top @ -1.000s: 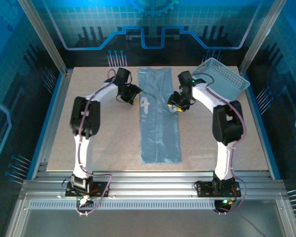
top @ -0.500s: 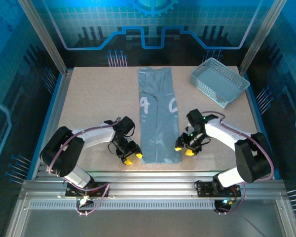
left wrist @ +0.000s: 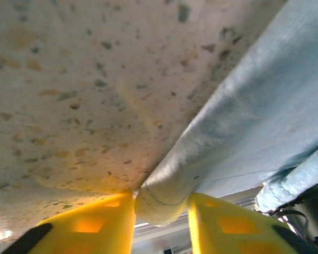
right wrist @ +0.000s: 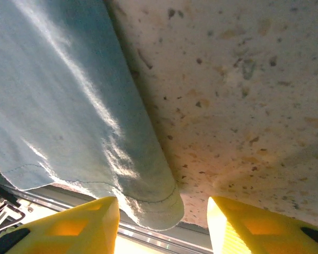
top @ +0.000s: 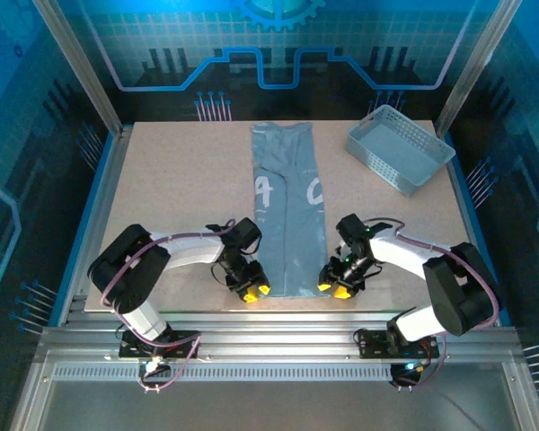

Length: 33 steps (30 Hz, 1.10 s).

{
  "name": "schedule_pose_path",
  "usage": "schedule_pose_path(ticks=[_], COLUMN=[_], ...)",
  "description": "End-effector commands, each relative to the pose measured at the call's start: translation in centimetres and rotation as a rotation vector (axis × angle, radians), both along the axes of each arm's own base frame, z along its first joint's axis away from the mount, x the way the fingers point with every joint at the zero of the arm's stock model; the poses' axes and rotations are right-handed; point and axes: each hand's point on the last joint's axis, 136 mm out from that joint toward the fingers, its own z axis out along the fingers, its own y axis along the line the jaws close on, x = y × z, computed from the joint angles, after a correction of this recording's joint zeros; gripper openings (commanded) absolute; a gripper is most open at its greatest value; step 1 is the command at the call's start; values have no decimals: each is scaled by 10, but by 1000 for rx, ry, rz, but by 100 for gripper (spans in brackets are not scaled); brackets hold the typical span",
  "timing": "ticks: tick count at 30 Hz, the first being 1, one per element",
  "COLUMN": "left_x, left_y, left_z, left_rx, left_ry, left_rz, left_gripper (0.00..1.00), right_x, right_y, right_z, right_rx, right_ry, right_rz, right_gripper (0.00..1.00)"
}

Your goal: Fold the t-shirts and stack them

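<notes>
Down the middle of the speckled table [top: 171, 206] lies the pale grey-blue t-shirt [top: 289, 215], already folded lengthwise into a narrow strip with white lettering [top: 263, 189] showing halfway along and its hem at the near edge. It is soft, light cloth that will likely sag and slide out of its folds unless both ends of an edge are carried together, so the two near corners look like the right places to take hold. The left gripper [top: 255, 291] is at the near left corner, and in its wrist view the yellow fingers [left wrist: 95, 227] are closing in on both sides of the rolled corner, not yet pinching it. The right gripper [top: 333, 290] sits at the near right corner with its fingers [right wrist: 69, 225] spread wide around the hem, a gap showing on one side, so it is not yet gripping. A white lattice basket [top: 377, 164] stands well apart at the far right
</notes>
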Motion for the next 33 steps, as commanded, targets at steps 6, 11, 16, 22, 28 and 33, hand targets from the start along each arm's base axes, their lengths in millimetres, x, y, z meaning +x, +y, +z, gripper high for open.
schedule_pose_path(ticks=[6, 11, 16, 22, 28, 33], left_x=[4, -2, -18, -30, -4, 42], left_y=[-13, -7, -1, -7, -9, -5], left_z=[-6, -8, -4, 14, 40, 67], left_rx=[-32, -30, -38, -112, -121, -144], left_ry=[-15, -8, 14, 3, -121, -226], left_rz=[-17, -8, -16, -31, -19, 61], left_gripper=[7, 0, 0, 0, 0, 0], right_x=[7, 13, 1, -26, -7, 29], right_y=[20, 21, 18, 22, 24, 26], right_z=[-11, -12, -3, 11, 28, 47], right_rx=[16, -6, -16, 12, 9, 5], right_ry=[2, -29, -27, 31, -17, -72], right_rz=[-32, -52, -23, 40, 29, 1], right_gripper=[38, 17, 0, 0, 0, 0])
